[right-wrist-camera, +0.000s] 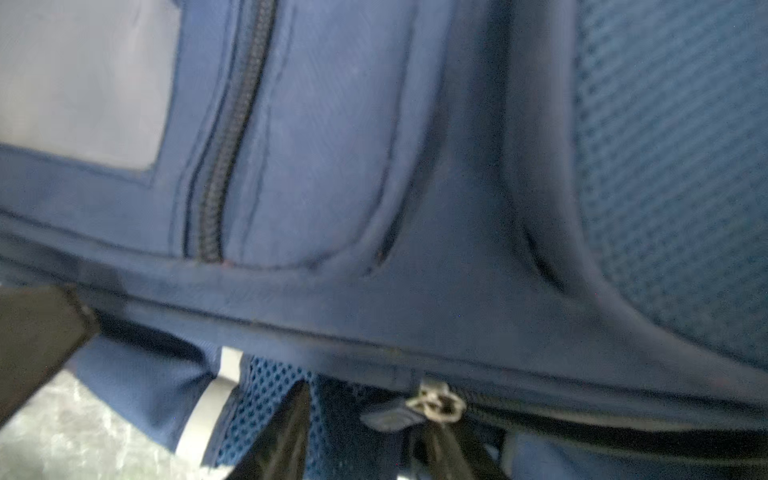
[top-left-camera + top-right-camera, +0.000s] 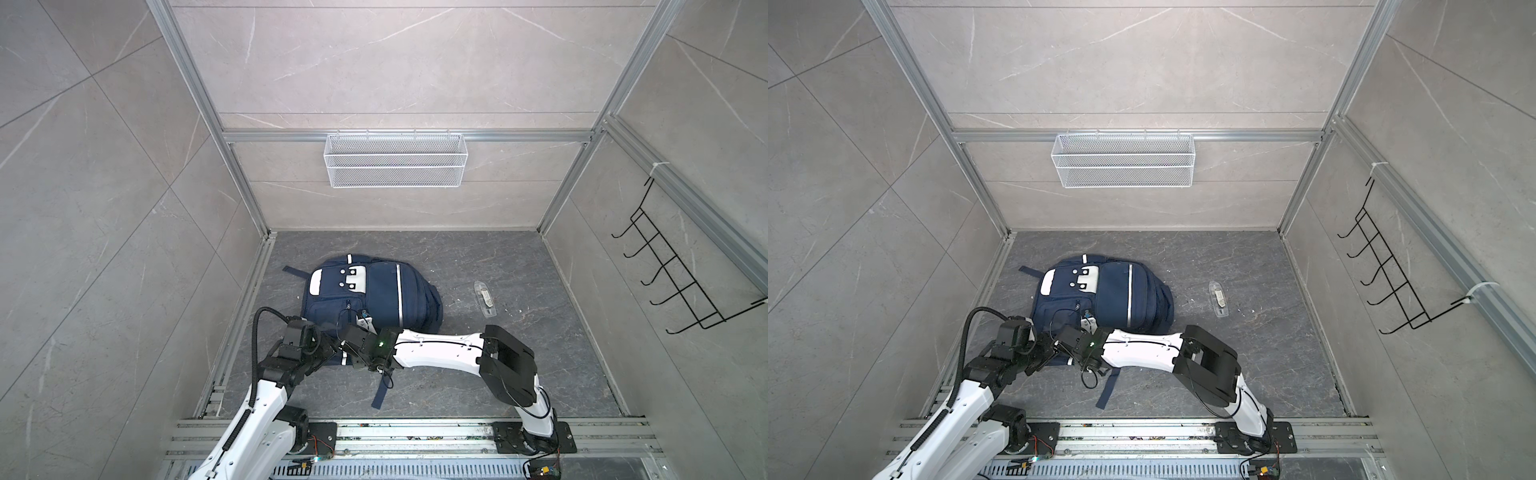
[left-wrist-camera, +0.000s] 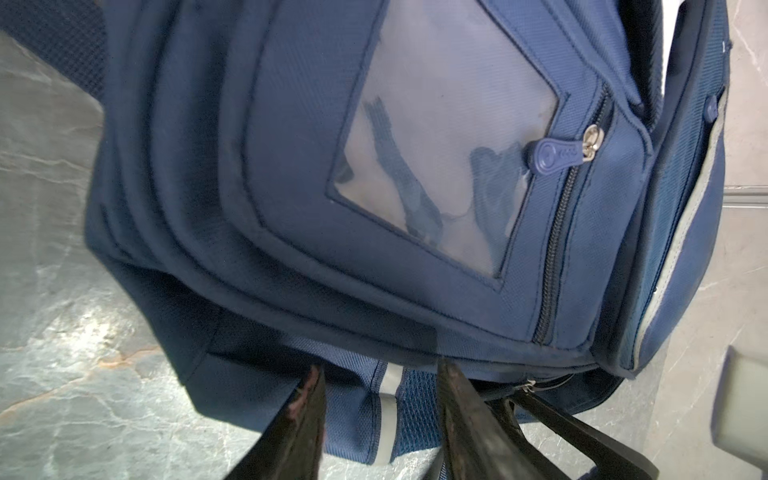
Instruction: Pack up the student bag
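Low centre in a top view, we see the bag (image 2: pixel 374 291), long axis across the frame, front up. Our left gripper (image 3: pixel 380 370) straddles its lower edge, grip unclear; right gripper (image 1: pixel 365 409) stands part-open at a zip pull (image 1: pixel 438 405).

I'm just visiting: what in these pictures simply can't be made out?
- Contents of the student bag: hidden by its own fabric, every view.
- Whether the right gripper pinches the zip pull: right wrist view is blurred, fingers cut off by the edge.
- Whether the left gripper grips the bag: arms cover it in both top views; wrist view inconclusive.
- What the clear packet holds: too small in both top views.
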Action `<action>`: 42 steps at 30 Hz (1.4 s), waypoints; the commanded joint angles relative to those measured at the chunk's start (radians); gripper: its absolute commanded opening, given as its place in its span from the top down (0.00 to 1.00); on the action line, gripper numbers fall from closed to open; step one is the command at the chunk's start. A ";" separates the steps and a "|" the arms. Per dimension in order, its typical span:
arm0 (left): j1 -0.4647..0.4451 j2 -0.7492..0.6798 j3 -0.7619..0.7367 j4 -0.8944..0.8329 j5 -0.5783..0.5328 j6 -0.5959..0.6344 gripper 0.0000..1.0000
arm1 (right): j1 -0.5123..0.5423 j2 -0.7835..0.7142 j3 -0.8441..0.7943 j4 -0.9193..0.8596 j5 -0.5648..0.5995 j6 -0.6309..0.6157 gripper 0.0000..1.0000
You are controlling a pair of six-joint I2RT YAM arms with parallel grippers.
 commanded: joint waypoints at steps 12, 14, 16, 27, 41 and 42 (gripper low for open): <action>0.022 0.034 -0.016 0.062 0.043 0.006 0.54 | 0.005 0.006 -0.001 -0.092 0.064 0.039 0.79; 0.022 0.041 -0.021 0.067 0.046 0.008 0.54 | 0.009 -0.004 -0.007 -0.091 0.065 0.039 0.81; 0.022 0.042 -0.027 0.068 0.046 0.006 0.54 | 0.012 -0.009 -0.006 -0.093 0.065 0.037 0.83; 0.023 0.061 -0.034 0.086 0.051 0.006 0.54 | 0.028 -0.024 0.001 -0.115 0.077 0.029 0.93; 0.036 0.139 -0.021 0.117 0.026 0.027 0.54 | -0.004 -0.220 -0.262 -0.032 0.069 0.055 0.94; 0.039 0.140 -0.020 0.115 0.023 0.031 0.54 | -0.014 -0.240 -0.288 -0.030 0.071 0.058 0.94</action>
